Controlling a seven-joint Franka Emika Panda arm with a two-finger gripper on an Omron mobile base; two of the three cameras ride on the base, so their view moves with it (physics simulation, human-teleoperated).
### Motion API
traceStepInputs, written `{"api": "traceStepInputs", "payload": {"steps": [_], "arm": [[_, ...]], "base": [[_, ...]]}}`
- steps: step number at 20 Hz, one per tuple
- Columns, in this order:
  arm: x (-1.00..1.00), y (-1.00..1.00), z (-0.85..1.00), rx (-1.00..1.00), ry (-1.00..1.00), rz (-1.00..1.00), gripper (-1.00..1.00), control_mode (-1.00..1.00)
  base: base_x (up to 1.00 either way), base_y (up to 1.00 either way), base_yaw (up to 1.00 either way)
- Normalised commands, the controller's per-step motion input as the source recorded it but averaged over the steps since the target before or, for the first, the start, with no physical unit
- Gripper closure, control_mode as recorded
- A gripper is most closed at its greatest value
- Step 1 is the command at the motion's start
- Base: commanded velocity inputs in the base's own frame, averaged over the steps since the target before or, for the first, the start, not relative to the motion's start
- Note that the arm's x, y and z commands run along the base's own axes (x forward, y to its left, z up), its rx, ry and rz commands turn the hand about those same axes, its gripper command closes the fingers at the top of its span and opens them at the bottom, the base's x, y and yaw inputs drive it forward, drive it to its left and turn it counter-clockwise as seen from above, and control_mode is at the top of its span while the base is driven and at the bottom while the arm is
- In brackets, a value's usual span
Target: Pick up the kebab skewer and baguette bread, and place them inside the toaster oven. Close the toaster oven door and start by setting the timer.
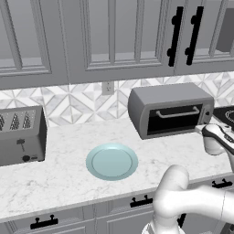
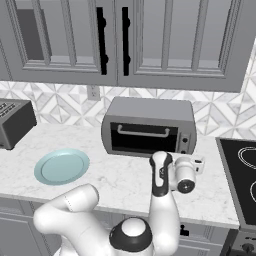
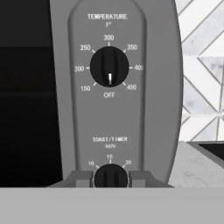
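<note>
**Marble counter, hand at the oven panel**

Marble counter (image 2: pixel 125 180) carries the toaster oven (image 2: pixel 150 127), its door (image 2: pixel 145 137) shut. On its right-hand panel, the gripper (image 3: pixel 111 177) has a finger on each side of the timer (image 3: pixel 111 176); actual contact can't be judged. Leftward lie a blue plate (image 1: pixel 112 161) and a toaster (image 1: pixel 22 135).

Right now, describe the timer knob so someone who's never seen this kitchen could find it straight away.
Find the toaster oven on the counter under the wall cabinets, between the light blue plate and the stovetop. On its narrow grey right-hand panel sit two black knobs; the timer is the lower one, labelled TOAST/TIMER MIN, below the temperature knob, with the gripper at it.
</note>
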Motion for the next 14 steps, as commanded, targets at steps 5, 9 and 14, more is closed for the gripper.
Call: {"api": "traceStepInputs", "payload": {"steps": [5, 9, 14], "arm": [[0.0, -0.03, 0.0, 0.04, 0.0, -0.03, 1.0, -1.0], [0.0, -0.13, -0.01, 0.13, 0.0, 0.0, 1.0, -1.0], [0.0, -0.12, -0.07, 0.17, 0.0, 0.0, 1.0, -1.0]], "base": [[0.0, 0.0, 0.0], [0.0, 0.0, 0.0], [0.0, 0.0, 0.0]]}}
